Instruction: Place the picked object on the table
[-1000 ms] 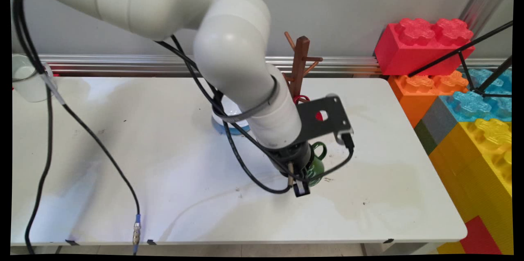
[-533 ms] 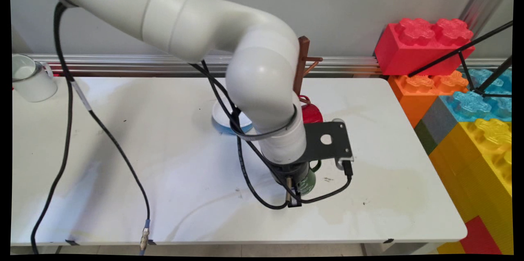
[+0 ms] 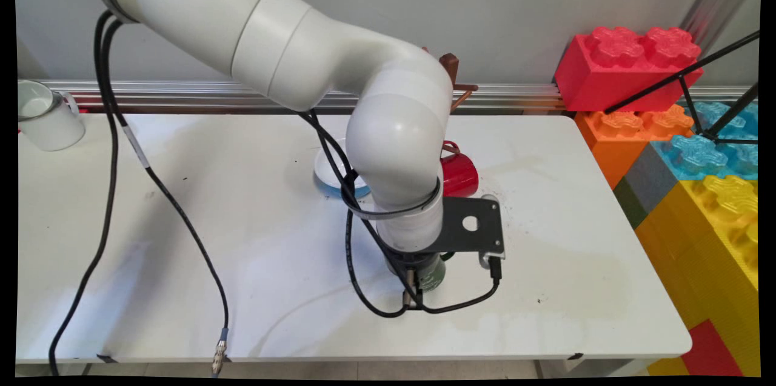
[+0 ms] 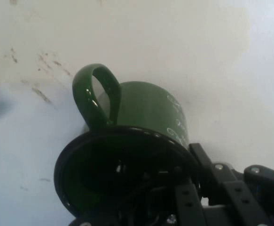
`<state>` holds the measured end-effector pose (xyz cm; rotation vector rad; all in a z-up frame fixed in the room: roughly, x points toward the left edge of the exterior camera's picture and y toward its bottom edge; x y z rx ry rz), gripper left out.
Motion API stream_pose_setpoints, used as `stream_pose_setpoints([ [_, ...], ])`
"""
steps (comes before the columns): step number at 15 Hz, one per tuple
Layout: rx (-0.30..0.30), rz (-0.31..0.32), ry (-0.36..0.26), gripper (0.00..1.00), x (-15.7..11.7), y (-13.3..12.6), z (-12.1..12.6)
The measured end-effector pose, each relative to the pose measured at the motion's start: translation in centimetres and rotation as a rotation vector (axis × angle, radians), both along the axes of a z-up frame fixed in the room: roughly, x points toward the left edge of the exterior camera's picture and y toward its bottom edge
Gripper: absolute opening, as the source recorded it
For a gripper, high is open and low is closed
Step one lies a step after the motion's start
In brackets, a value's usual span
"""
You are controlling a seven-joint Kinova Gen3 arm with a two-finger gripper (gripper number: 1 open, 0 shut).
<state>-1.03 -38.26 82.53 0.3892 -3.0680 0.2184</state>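
Note:
A dark green mug (image 3: 432,277) with white lettering hangs in my gripper (image 3: 422,284) over the table's near middle, close to the surface. The hand view shows the green mug (image 4: 146,108) tilted, its dark opening toward the camera and its handle (image 4: 95,96) pointing up in the picture. My gripper (image 4: 174,175) is shut on the mug's rim, one finger inside the opening and the other against the outer wall on the right. A red mug (image 3: 459,174) lies on its side just behind the hand.
A white bowl with a blue base (image 3: 330,173) sits left of the red mug. A brown wooden mug tree (image 3: 452,80) stands at the table's back edge. A white mug (image 3: 42,117) stands far left. Large toy bricks (image 3: 679,131) are stacked past the right edge. Black cables hang down at left.
The arm has carried the green mug toward the table's near side and slightly left. The red mug behind it has come out from under the hand's black bracket.

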Motion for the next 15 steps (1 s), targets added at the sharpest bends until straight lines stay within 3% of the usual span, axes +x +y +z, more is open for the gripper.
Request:
stream_pose_setpoints([
  [8, 0.011, -0.018, -0.066, 0.0, 0.3, 0.1, -1.0],
  [9, 0.012, -0.018, -0.07, 1.0, 0.4, 0.1, -1.1],
  [15, 0.014, 0.001, -0.061, 1.0, 0.3, -0.1, -1.7],
])
